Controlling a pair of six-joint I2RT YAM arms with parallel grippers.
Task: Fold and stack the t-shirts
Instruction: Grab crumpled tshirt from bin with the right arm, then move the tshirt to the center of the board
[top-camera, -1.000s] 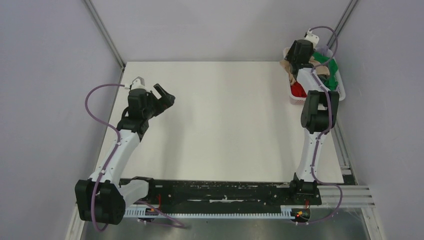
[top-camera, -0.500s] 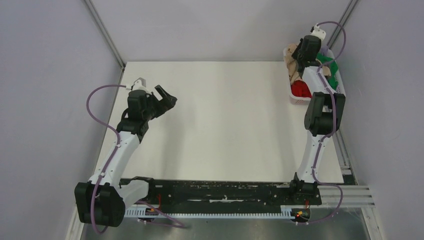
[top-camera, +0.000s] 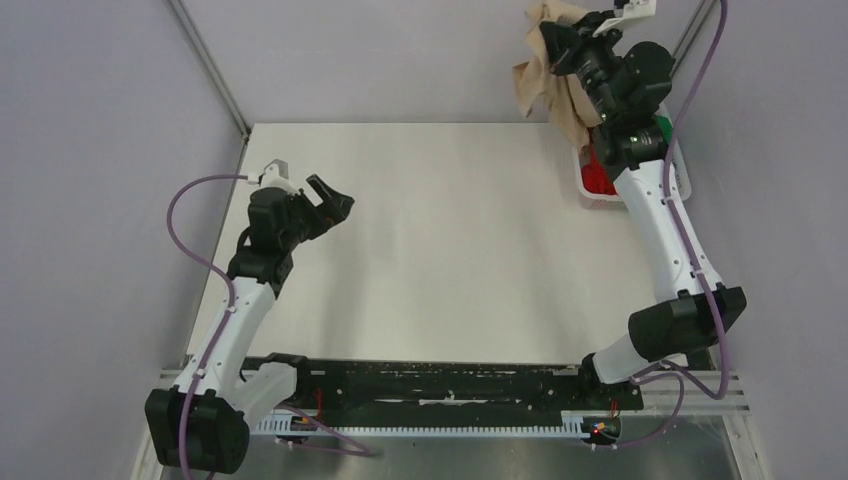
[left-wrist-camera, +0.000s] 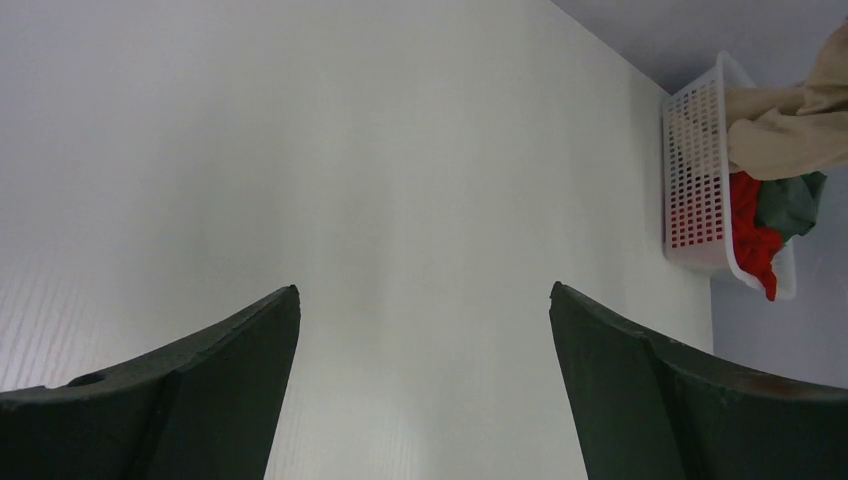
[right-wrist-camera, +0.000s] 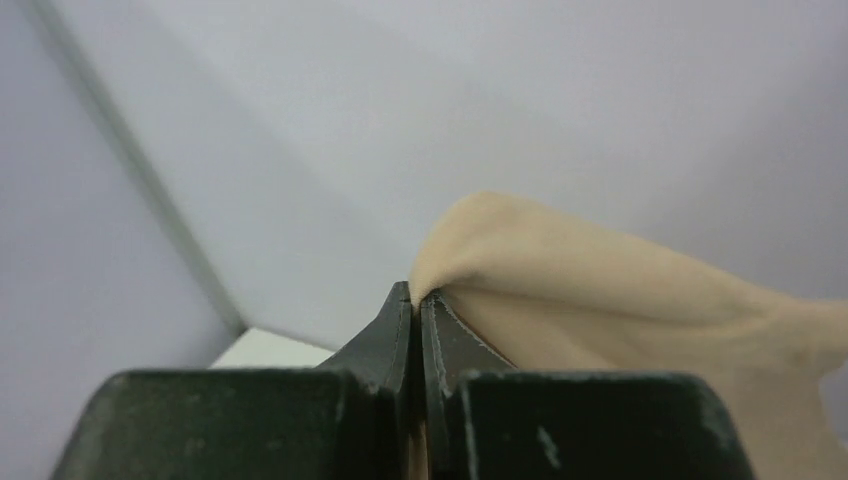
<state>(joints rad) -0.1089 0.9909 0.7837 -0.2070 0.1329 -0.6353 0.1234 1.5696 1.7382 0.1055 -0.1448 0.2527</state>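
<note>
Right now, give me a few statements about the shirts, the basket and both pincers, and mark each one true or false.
1. The right pincer is shut on the beige shirt. True.
2. The left pincer is open and holds nothing. True.
3. The basket is empty. False: a red shirt and a green shirt lie in it.
4. The beige shirt lies neatly folded in the basket. False: it hangs crumpled from the raised right pincer, over the basket.
</note>
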